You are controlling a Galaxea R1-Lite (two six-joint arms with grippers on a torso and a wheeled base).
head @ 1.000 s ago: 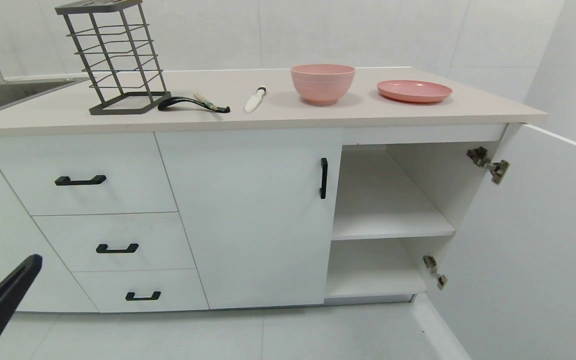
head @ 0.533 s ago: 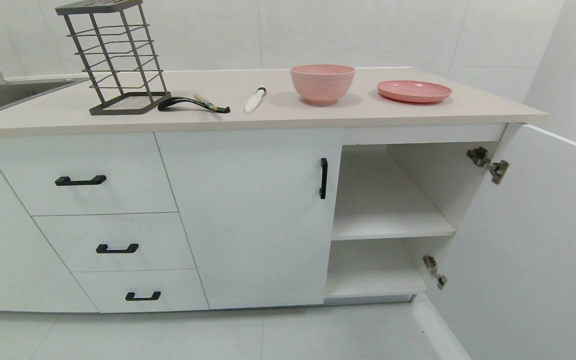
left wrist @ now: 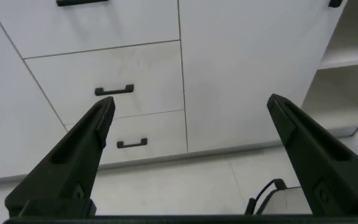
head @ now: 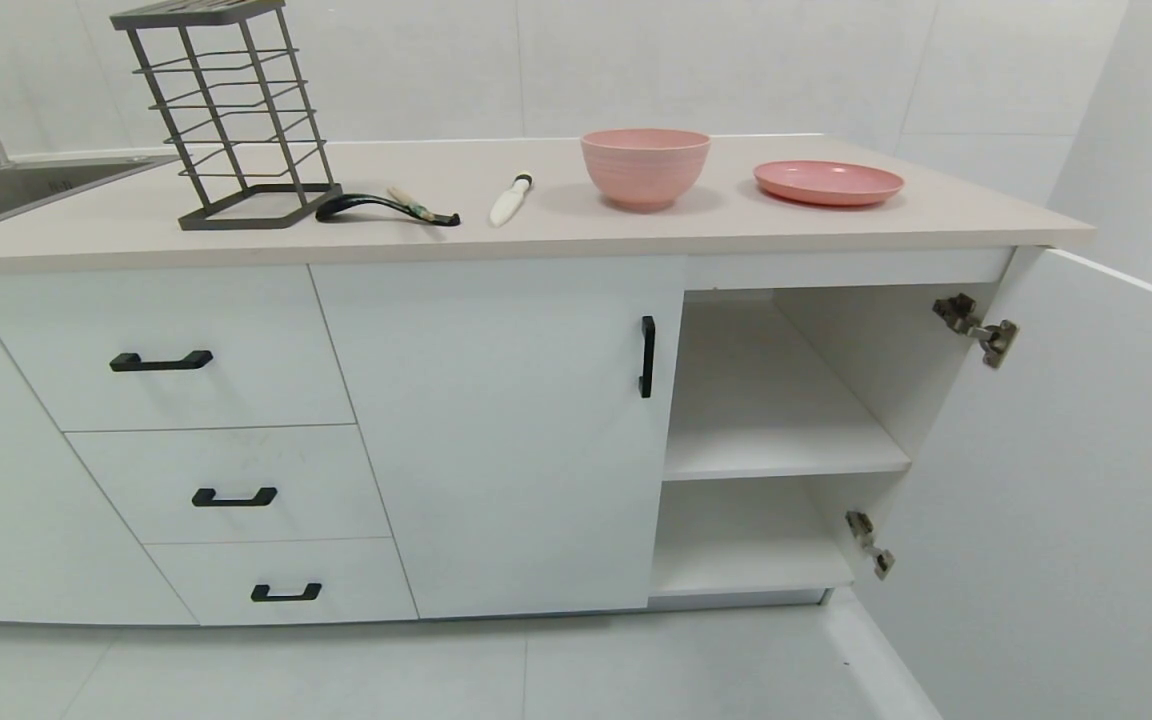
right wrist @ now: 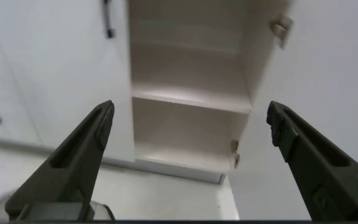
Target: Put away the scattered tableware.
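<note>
In the head view, the scattered tableware lies on the pale beige countertop [head: 556, 232]. A round, deep pink bowl [head: 645, 166] stands upright near the middle, with a shallow pink plate [head: 828, 182] apart from it toward the open end. A small white-handled utensil [head: 510, 198] and a curved black utensil [head: 386, 208] lie just beside the dark wire rack [head: 226, 110]. The bowl and plate look like light, stiff plastic, smooth and probably slippery. The bowl's rim is the likely place to pinch, while the plate lies flat and offers only its thin raised edge. The utensils are slim and light, best taken at mid-handle. A thin wooden-handled piece [head: 410, 203] crosses the black utensil, and I cannot tell what it is or whether the two touch. The white utensil's working end is too small to identify. Below, the white cabinet [head: 766, 400] stands with its door swung wide. In the left wrist view, the left gripper [left wrist: 191, 102] is spread wide with nothing between its jaws, low before the white drawers [left wrist: 104, 68]. In the right wrist view, the right gripper [right wrist: 190, 107] is likewise spread and bare, facing the cabinet's shelves, whose depths are dim.
</note>
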